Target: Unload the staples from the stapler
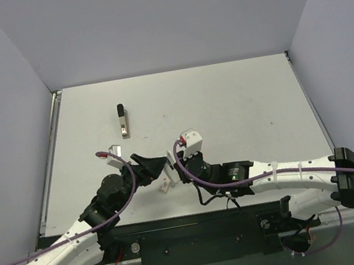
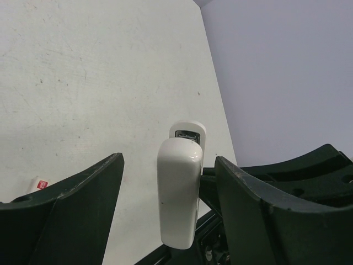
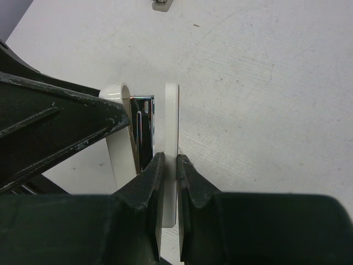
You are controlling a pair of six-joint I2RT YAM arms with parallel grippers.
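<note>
Desk (image 1: 240, 101): white; stapler (image 2: 177, 193) is at its near middle, between both arms, hinged open, long axis roughly near-to-far in the top view; left gripper (image 2: 168, 160) spread wide, straddling the white top cover without contact; right gripper (image 3: 170, 158) clamped on the stapler's thin base plate (image 3: 171, 116).

The stapler (image 2: 177, 193) is glossy white plastic (bright metal inside), the table (image 2: 83, 83) matt.
</note>
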